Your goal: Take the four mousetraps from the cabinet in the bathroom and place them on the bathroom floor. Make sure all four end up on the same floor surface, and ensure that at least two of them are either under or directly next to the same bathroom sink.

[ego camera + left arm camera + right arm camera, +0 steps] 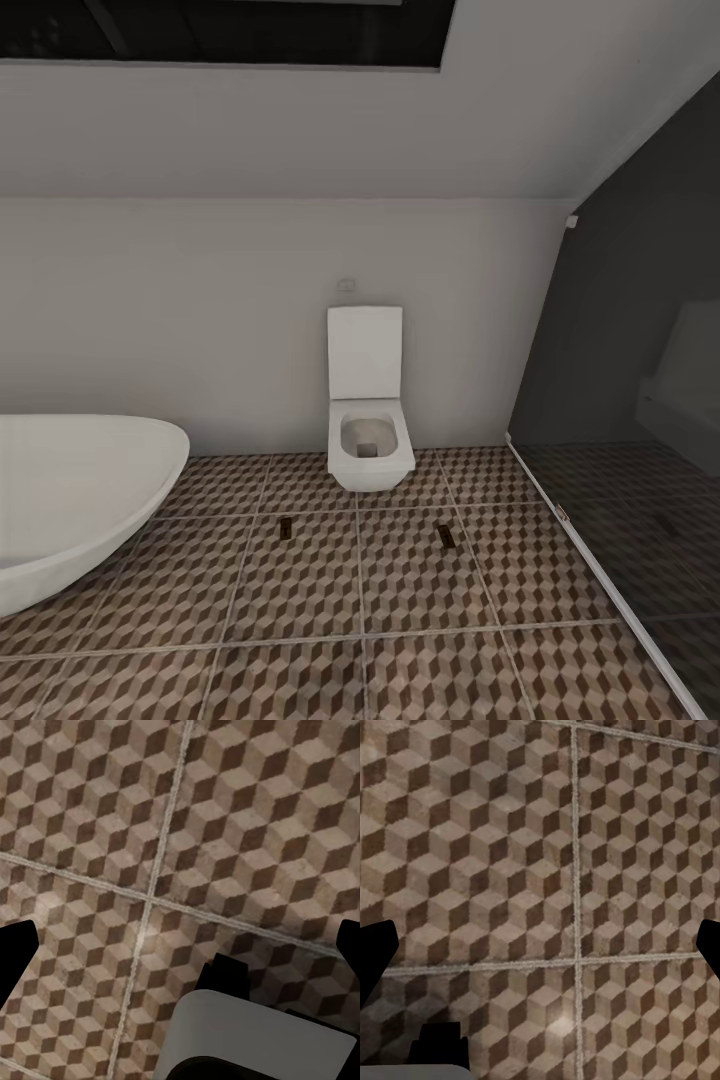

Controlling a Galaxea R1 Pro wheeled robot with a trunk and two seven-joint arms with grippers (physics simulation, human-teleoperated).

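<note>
1. Mousetraps were the thing to look for, and two small dark-brown flat bits lay on the bathroom floor (300, 600) in the head view: one mousetrap (287, 528) left of the toilet's front, the other mousetrap (446, 536) to its right. They sat well apart, each on its own tile, both a little out from the toilet (368, 420).
2. They were so small in that view that the wire parts couldn't be made out, just little dark rectangles with a paler spot.
3. Floor was the cube-pattern tile, brown, beige and white, with pale grout lines.
4. A white bathtub (70, 500) was cut off at the left edge, so only its rounded end showed.
5. On the right stood a dark glass panel (630, 400); something pale showed in it, too dim to name.
6. The left gripper (180, 945) looked straight down at bare tile, its dark fingertips (15, 960) at opposite edges of the left wrist view, so spread wide with nothing between them. A pale rounded robot part (255, 1035) with a dark block on it sat below.
7. The right gripper (540, 945) was the same deal: fingertips (375, 952) far apart over a grout crossing, holding nothing.
</note>
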